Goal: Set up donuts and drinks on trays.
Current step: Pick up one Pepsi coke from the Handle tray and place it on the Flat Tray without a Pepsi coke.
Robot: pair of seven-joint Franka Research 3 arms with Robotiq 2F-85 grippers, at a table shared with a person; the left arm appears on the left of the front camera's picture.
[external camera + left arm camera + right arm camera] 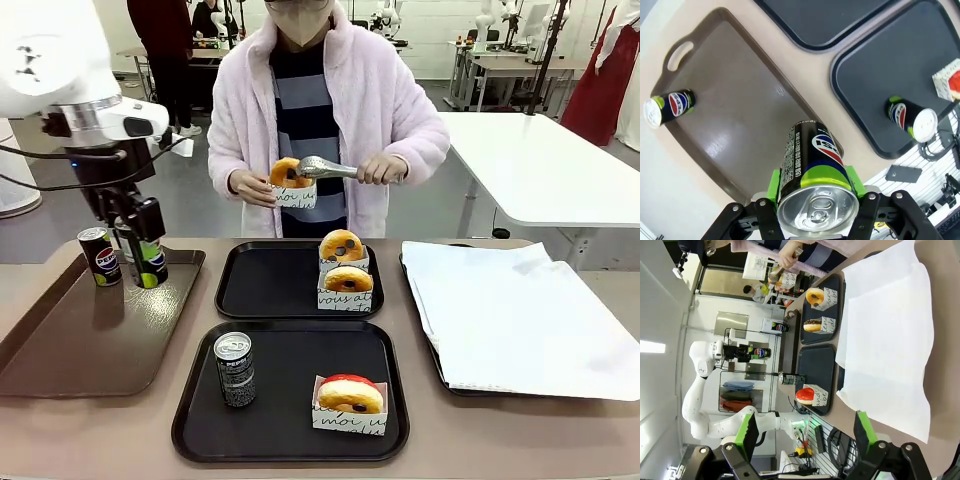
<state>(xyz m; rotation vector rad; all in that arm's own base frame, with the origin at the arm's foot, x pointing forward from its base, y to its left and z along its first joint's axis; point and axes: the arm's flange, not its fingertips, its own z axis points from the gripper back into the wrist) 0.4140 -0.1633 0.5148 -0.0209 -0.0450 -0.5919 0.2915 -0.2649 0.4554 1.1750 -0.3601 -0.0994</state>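
Left end effector (815,210) clamped on lime-marked can (812,165), lifted above brown tray (60,340) at 9 o'clock. Right end effector (805,432) spread wide. Near black tray (290,435): can (235,368), red-iced donut (350,395).

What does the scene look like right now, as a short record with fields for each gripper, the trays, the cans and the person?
left gripper: shut on lime-marked can, lifted above brown tray
right gripper: open, empty
near black tray: one can, red-iced donut
far black tray: two donuts
brown tray: one can
person: donut in tongs
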